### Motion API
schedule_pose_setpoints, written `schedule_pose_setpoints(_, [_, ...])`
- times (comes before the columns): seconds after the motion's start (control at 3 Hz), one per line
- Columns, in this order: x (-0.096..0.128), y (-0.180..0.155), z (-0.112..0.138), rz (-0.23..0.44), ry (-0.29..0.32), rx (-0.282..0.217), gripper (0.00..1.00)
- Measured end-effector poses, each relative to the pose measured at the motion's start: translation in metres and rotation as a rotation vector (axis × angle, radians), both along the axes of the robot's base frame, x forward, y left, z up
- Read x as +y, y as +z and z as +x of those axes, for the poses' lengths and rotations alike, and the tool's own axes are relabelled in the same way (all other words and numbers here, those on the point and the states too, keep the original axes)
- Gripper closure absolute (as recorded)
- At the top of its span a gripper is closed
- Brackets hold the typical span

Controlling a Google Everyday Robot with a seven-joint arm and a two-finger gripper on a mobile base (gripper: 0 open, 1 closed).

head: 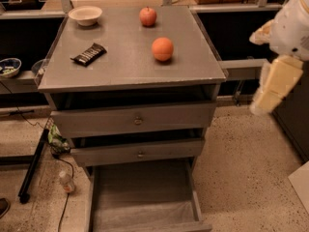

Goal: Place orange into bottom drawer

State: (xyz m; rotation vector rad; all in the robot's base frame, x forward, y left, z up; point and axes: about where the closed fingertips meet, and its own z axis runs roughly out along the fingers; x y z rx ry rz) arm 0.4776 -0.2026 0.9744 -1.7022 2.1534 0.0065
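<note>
The orange [162, 49] sits on the grey cabinet top [125, 57], right of centre and towards the front. The bottom drawer [145, 202] is pulled out below the cabinet, and its grey floor shows nothing in it. My gripper [270, 88], a cream-coloured part hanging from the white arm [292, 25], is at the right edge of the view. It is beside the cabinet, well right of the orange and apart from it, holding nothing that I can see.
A redder apple [148, 16] and a white bowl [85, 15] stand at the back of the top, and a dark chocolate bar [89, 53] lies at the left. The two upper drawers [137, 121] stand slightly ajar. A small bottle [66, 181] and cables lie on the floor at the left.
</note>
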Motion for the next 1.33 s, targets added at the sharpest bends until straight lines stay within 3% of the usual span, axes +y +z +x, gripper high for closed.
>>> schedule_pose_setpoints(0.33, [0.02, -0.009, 0.034, 0.08, 0.036, 0.001, 0.0])
schedule_pose_setpoints(1.0, [0.045, -0.032, 0.076, 0.163, 0.064, 0.028, 0.0])
schedule_pose_setpoints(1.33, [0.047, -0.037, 0.083, 0.166, 0.06, 0.032, 0.0])
